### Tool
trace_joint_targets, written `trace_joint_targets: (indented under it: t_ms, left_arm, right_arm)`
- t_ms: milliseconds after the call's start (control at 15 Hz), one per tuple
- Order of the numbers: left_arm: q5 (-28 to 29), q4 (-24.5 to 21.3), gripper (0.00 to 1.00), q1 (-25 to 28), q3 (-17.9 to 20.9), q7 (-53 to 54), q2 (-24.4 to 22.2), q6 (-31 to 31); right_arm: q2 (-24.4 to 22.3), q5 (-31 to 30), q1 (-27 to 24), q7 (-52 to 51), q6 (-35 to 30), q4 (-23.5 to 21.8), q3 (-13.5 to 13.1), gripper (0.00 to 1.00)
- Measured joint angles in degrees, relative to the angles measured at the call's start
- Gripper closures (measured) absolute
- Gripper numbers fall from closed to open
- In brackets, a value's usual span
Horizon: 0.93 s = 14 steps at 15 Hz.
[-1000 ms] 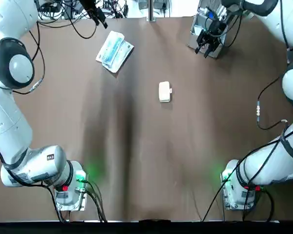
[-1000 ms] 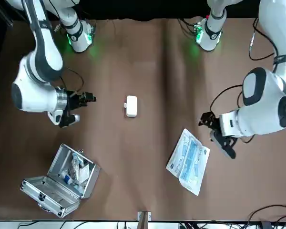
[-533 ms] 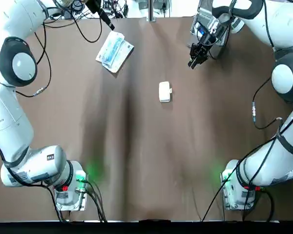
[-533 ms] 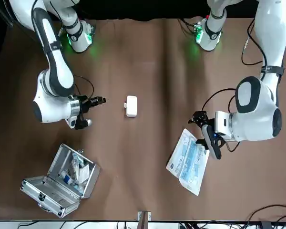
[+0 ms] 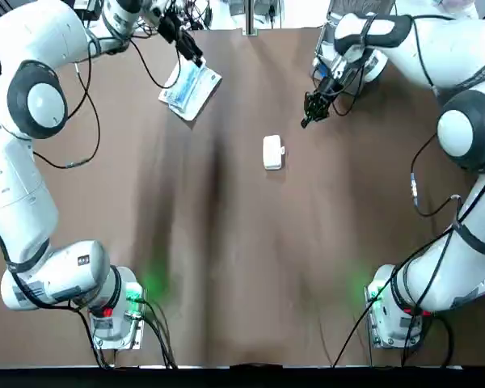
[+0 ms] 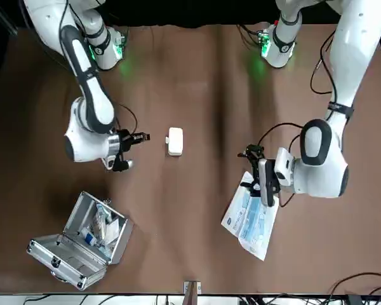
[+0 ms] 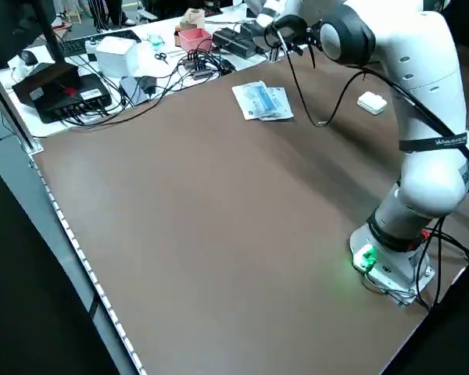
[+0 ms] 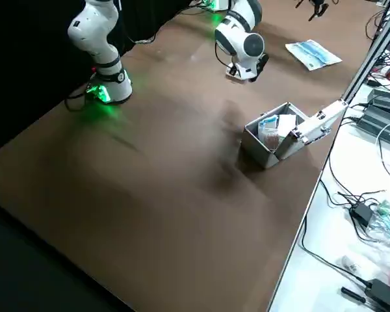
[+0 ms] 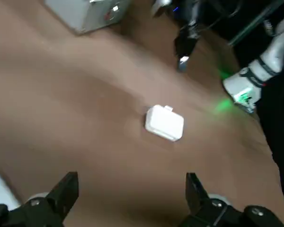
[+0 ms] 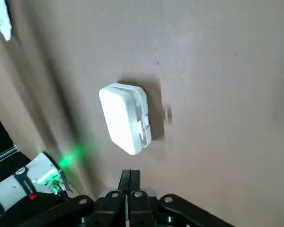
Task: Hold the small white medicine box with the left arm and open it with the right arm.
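From overhead, the small white medicine box (image 5: 272, 152) lies flat on the brown bench (image 5: 226, 259), a little beyond the middle, and nothing touches it. A small tab sticks out of its side towards the right arm. The right gripper (image 5: 309, 113) hangs near the box, off to its far right, and is apart from it. The left gripper (image 5: 192, 52) is at the far left, over the edge of a blue-and-white packet (image 5: 190, 87), well apart from the box.

From across the bench, the box sits between the two grippers. The right gripper points at it from close by, and the left one is farther off, at the near corner of the packet. An open metal case (image 6: 82, 241) with small packages inside lies on the right arm's side, near the far edge.

In the left wrist view, the left gripper's fingers (image 9: 66, 191) are spread wide with nothing between them. The box lies ahead of them on the bench, out of reach.

In the right wrist view, the right gripper's two fingers are pressed together and hold nothing. The box lies just past their tips, with a gap between.
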Motion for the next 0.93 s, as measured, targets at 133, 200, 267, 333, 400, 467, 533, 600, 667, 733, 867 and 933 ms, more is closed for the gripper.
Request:
trace_joint_targets:
  t_ms: [133,200,267,333,400,467,533,600,667,733,867,933]
  left_arm:
    - [-4.0,-1.94,0.0,-0.01,-0.06,7.06,1.02,0.01]
    - [-5.68,-3.04,0.0,-0.01,-0.08,9.61,1.59,0.03]
    - [-7.01,-4.18,0.0,0.0,-0.08,12.02,2.29,0.2]
    - [-8.01,-5.08,0.0,0.0,-0.08,14.97,3.09,0.7]
    - [-8.72,-5.75,0.0,0.0,-0.09,18.78,4.0,1.59]
    - [-9.48,-6.17,0.0,-0.01,-0.09,22.65,5.0,2.28]
    - [-10.36,-6.45,0.0,-0.03,-0.11,26.2,6.16,2.56]
    - [-11.23,-6.7,0.0,-0.11,-0.12,29.37,7.49,2.7]
    - [-12.32,-6.92,0.0,-0.29,-0.17,32.51,8.98,2.8]
    - [-13.11,-7.06,0.0,-0.67,-0.24,35.5,10.46,2.91]
    - [-13.92,-7.07,0.0,-2.02,-0.41,39.76,12.98,3.78]
    - [-14.22,-7.05,0.0,-2.81,-0.49,40.76,13.87,4.37]
  right_arm:
    - [1.62,1.75,1.37,-0.12,2.25,-0.32,0.0,0.99]
    - [2.16,3.0,1.89,-0.13,3.12,-0.57,0.0,0.99]
    - [2.5,4.01,2.23,-0.14,4.0,-0.91,-0.01,0.99]
    - [2.61,5.05,2.4,-0.14,4.62,-1.43,-0.01,0.99]
    - [2.6,6.24,2.43,-0.31,4.93,-2.02,-0.03,0.99]
    - [2.6,7.57,2.42,-0.95,5.0,-2.62,-0.12,0.99]
    - [2.61,9.26,2.4,-1.9,5.06,-3.33,-0.23,0.99]
    - [2.6,10.94,2.33,-2.91,5.13,-4.03,-0.33,0.99]
    - [2.61,12.79,2.26,-3.91,5.21,-4.76,-0.43,0.99]
    - [2.63,14.69,2.22,-4.85,5.46,-5.42,-0.49,0.99]
    - [2.66,17.28,2.21,-6.23,7.15,-6.57,-0.54,0.99]
    - [2.75,18.02,2.17,-6.49,7.63,-6.95,-0.59,0.99]
